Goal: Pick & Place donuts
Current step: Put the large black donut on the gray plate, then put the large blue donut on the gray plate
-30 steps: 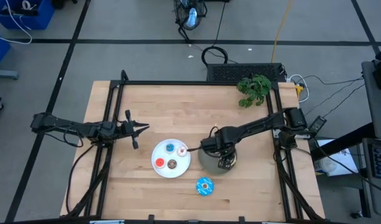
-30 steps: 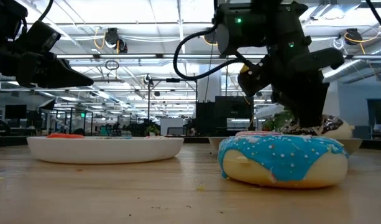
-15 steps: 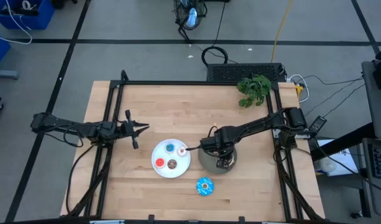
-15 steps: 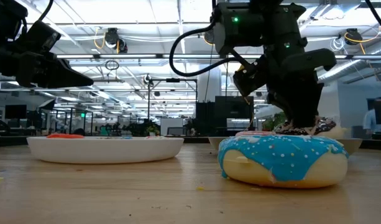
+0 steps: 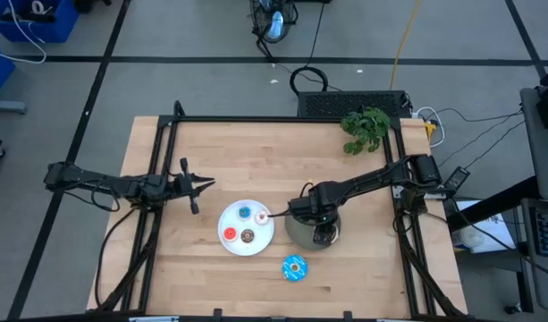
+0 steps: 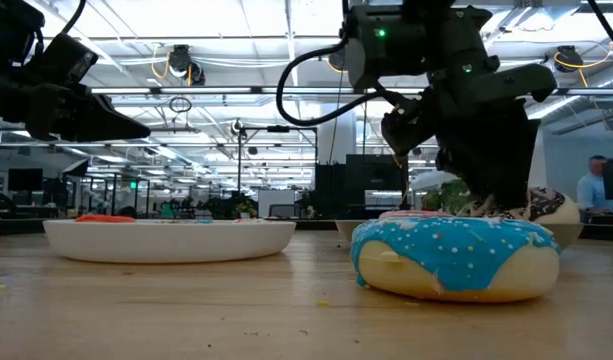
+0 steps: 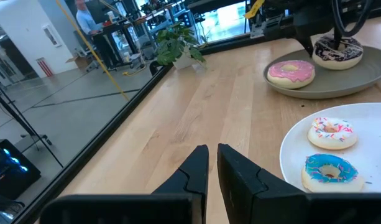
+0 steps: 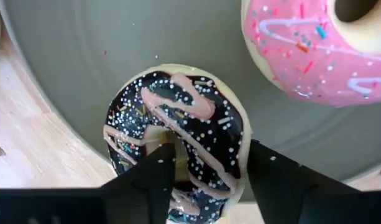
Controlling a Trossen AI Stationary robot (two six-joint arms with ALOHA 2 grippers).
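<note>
A chocolate donut with sprinkles point(image 8: 178, 124) lies flat on the grey plate point(image 8: 72, 56) beside a pink donut point(image 8: 314, 43). My right gripper point(image 8: 212, 163) stands open over it, pointing down, one finger at its hole and one outside its rim. A blue-iced donut point(image 5: 294, 267) lies on the table near the front edge. The white plate point(image 5: 227, 220) carries tiny donuts: blue point(image 5: 245, 213), pale pink point(image 5: 261, 216), red point(image 5: 229, 234) and brown point(image 5: 248, 236). My left gripper point(image 5: 208, 184) waits slightly open above the table, left of the white plate. My right gripper has one finger point(image 8: 158, 171) down in the chocolate donut's hole and the other point(image 8: 271, 177) outside the rim, with plate showing between it and the donut. Whether the inner finger touches the ring point(image 8: 196, 155) I cannot tell. The donut rests on the grey plate.
A potted plant point(image 5: 365, 125) stands at the table's far right corner. A black frame point(image 5: 166, 161) runs along the table's left, far and right sides. Bare wood lies between the plates and the far edge. A person point(image 6: 591, 190) shows in the room behind.
My right gripper has opened over the grey plate around one side of the chocolate donut, which lies on the plate. The gripper stays low over it.
</note>
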